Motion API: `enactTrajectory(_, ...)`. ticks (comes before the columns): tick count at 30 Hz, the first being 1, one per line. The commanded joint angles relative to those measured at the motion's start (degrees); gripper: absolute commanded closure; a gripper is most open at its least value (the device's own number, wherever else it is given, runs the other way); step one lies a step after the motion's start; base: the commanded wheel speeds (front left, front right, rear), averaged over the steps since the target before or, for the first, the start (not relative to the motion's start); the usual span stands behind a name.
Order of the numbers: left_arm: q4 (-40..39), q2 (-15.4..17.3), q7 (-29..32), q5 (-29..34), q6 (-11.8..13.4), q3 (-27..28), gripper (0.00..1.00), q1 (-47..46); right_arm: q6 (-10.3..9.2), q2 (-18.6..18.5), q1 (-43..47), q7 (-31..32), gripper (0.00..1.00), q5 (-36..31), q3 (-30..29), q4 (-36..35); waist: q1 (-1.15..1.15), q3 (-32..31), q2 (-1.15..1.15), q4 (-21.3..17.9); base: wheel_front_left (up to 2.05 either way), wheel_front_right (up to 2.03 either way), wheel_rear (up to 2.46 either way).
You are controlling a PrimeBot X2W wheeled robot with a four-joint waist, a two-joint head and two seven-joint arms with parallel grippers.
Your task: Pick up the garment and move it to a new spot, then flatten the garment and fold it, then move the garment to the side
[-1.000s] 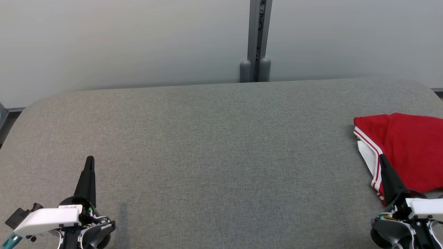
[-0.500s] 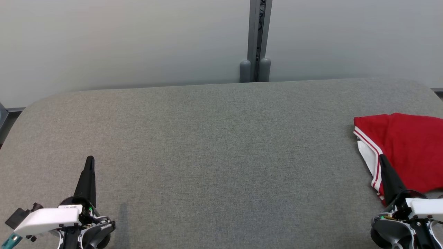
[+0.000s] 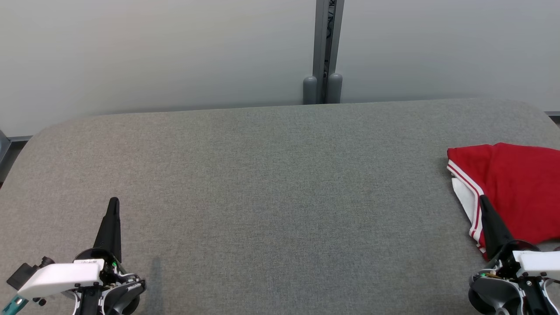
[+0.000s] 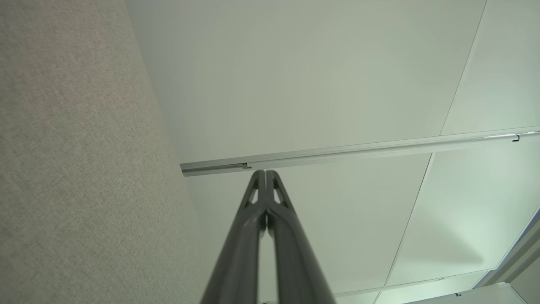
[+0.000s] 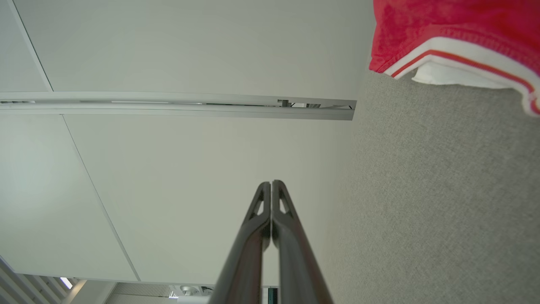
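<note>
From the head camera I see the grey fabric table point(image 3: 271, 183) laid out wide, with the red garment point(image 3: 516, 188) lying folded at its far right, partly cut off by the frame edge. My left gripper point(image 3: 113, 202) sits low on the left over bare cloth, well apart from the garment. My right gripper point(image 3: 482, 200) overlaps the garment's near-left edge from this angle. Each one reads as a single dark spike, so I cannot judge contact from here.

The left wrist camera settles the left claw: both fingers point(image 4: 247, 236) are pressed together to the tip, holding nothing. Table fabric runs along the left, and a pale wall with a metal rail point(image 4: 337, 152) lies ahead.

The right wrist camera gives the same answer: jaws closed, empty. It also brings the garment's hem in close at upper right, red with white trim and one red stripe, a white layer beneath it. The hem lies on the table, off to the side of the fingertips.
</note>
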Motion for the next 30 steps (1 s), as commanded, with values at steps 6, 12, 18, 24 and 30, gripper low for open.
enactTrajectory(6,-0.18,0.30,0.21,-0.07,-0.16,0.23,1.00,-0.71,0.01,-0.53,0.52,0.19,1.00,0.15,-0.03,-0.21,0.00,0.00,0.00,0.00,0.00,0.00,0.00)
enactTrajectory(12,-0.18,0.30,0.21,-0.07,-0.16,0.23,1.00,-0.71,0.02,-0.53,0.52,0.19,1.00,0.15,-0.03,-0.21,0.00,0.00,0.00,0.00,0.00,0.00,0.00)
enactTrajectory(18,-0.18,0.30,0.21,-0.07,-0.16,0.23,1.00,-0.71,0.02,-0.53,0.52,0.19,1.00,0.15,-0.02,-0.21,0.00,0.00,0.00,0.00,0.00,0.00,0.00)
enactTrajectory(24,-0.18,0.30,0.21,-0.07,-0.16,0.23,1.00,-0.71,0.02,-0.53,0.51,0.19,1.00,0.15,-0.04,-0.21,0.00,0.00,0.00,0.00,0.00,0.00,0.00)
enactTrajectory(30,-0.19,0.30,0.21,-0.07,-0.16,0.23,1.00,-0.70,0.02,-0.53,0.51,0.19,1.00,0.15,-0.03,-0.21,0.00,0.00,0.00,0.00,0.00,0.00,0.00)
